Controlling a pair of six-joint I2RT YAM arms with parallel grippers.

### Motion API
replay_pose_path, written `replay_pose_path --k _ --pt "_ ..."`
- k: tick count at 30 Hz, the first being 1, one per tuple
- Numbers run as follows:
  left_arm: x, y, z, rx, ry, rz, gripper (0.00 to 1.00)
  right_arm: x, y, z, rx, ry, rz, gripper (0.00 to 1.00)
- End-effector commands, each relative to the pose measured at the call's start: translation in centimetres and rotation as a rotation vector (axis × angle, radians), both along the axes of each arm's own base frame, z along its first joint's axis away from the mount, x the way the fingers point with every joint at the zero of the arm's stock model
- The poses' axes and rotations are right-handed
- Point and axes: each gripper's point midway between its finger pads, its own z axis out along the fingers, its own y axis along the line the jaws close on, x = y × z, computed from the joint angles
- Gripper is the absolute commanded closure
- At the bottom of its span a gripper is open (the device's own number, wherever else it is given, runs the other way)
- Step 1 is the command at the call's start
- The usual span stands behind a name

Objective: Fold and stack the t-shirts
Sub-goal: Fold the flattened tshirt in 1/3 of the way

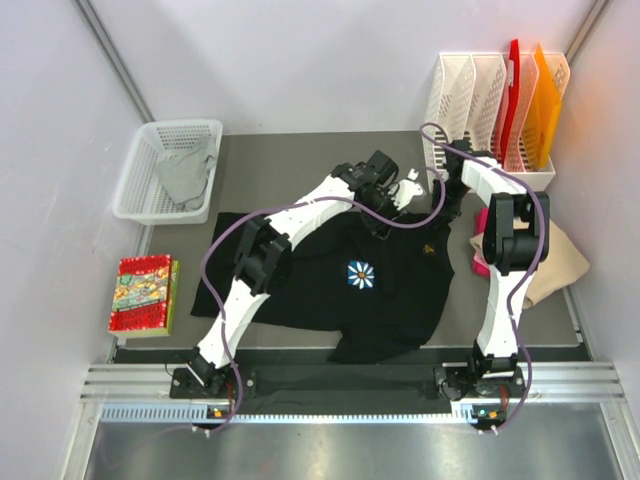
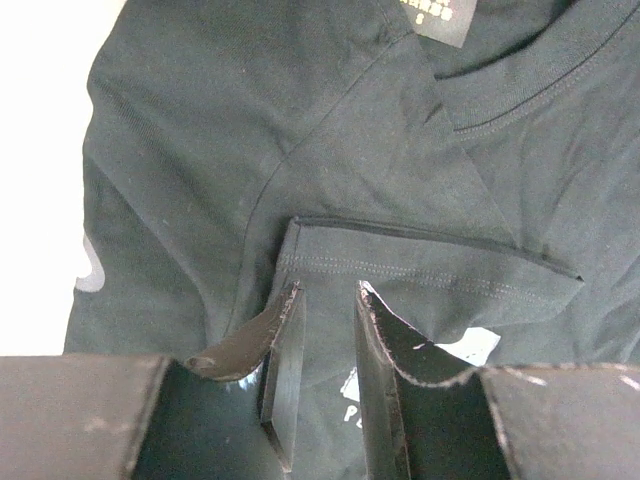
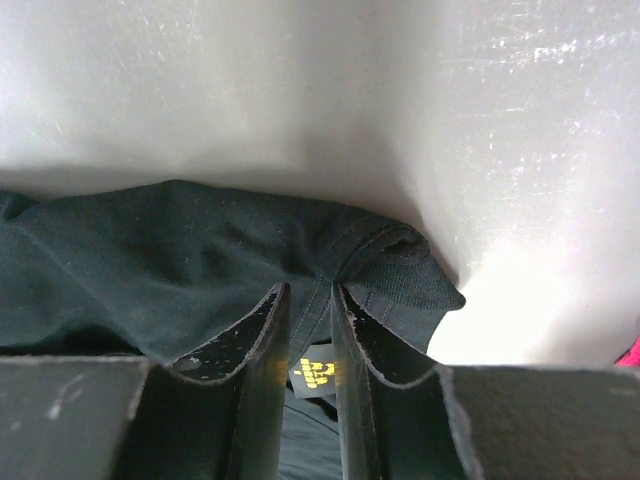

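Basket [image 1: 135, 170]: white, far left on the desk [image 1: 300, 160], with the grey shirt [image 1: 187, 175] crumpled inside.
Packet [image 1: 143, 292]: red, flat, near left, apart from the cloth.
Black shirt [image 1: 390, 300]: spread over the middle of the desk, daisy print [image 1: 360, 275] up. Its long axis runs left to right, with the collar [image 2: 520, 100] at the right end.
Left gripper [image 2: 325, 295]: reaches across the shirt to its far edge, left of the collar. It is part open above a hemmed sleeve of the black cloth, with no cloth between the jaws.
Right gripper [image 3: 308, 290]: at the same far edge, just right of the left one. It is part open over the neck rib, and the gold-marked label [image 3: 316, 372] shows in the slot.
Tan shirt [image 1: 560, 265]: heaped at the right edge, beyond the right arm, with the pink shirt [image 1: 480, 264] peeking out beside it.
Key relation: both grippers sit side by side at the far edge, and the body of the shirt lies toward the near side. A fold would likely carry that edge nearward across the long axis, each arm keeping its own side.
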Motion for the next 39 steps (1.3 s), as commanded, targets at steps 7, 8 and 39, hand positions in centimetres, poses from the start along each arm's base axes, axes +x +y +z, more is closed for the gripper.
replay_pose_path --k 7,8,39 --pt "0.5 -1.1 -3.8 0.007 0.003 -0.021 0.68 1.9 0.4 -0.6 0.012 -0.083 0.010 0.77" --pt "0.6 -1.2 -4.3 0.013 0.002 -0.019 0.68 1.9 0.6 -0.6 0.016 -0.084 0.012 0.77" --pt "-6.8 1.2 7.2 -0.104 0.106 -0.170 1.00 3.5 0.9 -1.0 0.013 -0.092 0.014 0.82"
